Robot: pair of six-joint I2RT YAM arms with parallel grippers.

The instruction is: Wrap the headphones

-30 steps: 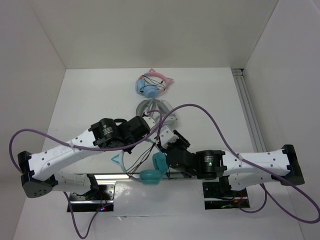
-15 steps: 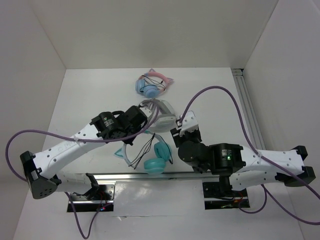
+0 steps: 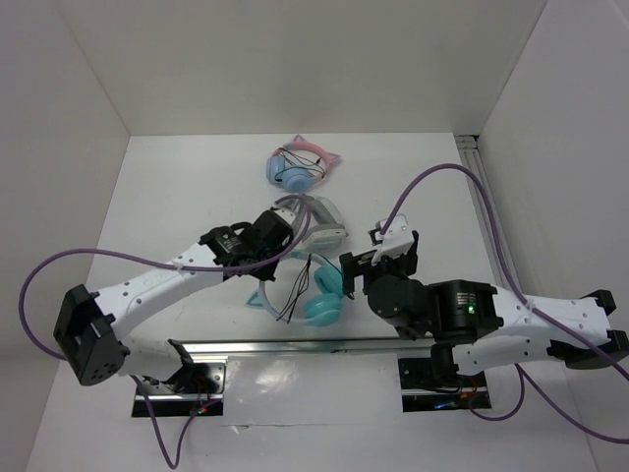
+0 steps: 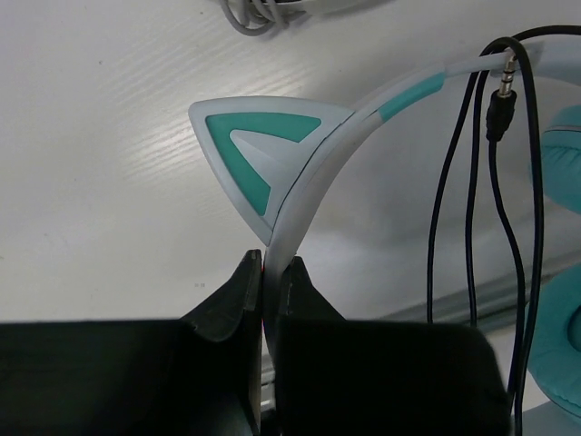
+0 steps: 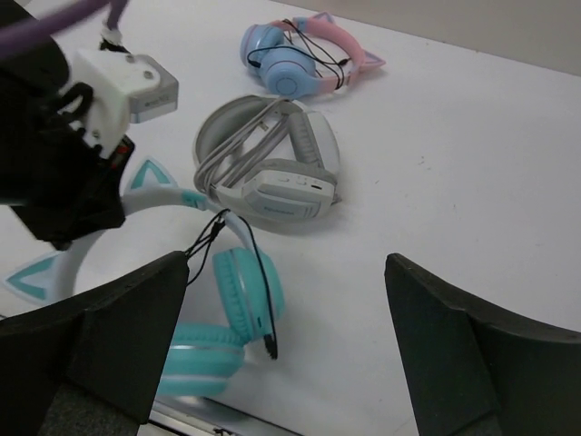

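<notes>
The headphones [image 3: 322, 295] have teal ear cups and a white headband with cat ears. They are held in the air above the table, near its front edge. My left gripper [image 3: 267, 273] is shut on the headband [image 4: 313, 186] just below one cat ear [image 4: 259, 150]. The thin black cable [image 4: 472, 209] hangs in loose loops over the band, its jack plug [image 4: 497, 100] free. My right gripper [image 3: 370, 264] is open and empty, to the right of the ear cups [image 5: 243, 292]; its jaws [image 5: 289, 265] stand wide apart.
Grey-white headphones [image 3: 316, 221] lie just behind the teal ones, also in the right wrist view [image 5: 272, 168]. Blue-and-pink cat-ear headphones [image 3: 300, 165] lie further back. A metal rail [image 3: 295, 346] runs along the table's front edge. White walls enclose the table.
My left gripper has carried the headphones to the right and away from the front edge. My right gripper has drawn back from the ear cups to the right.
</notes>
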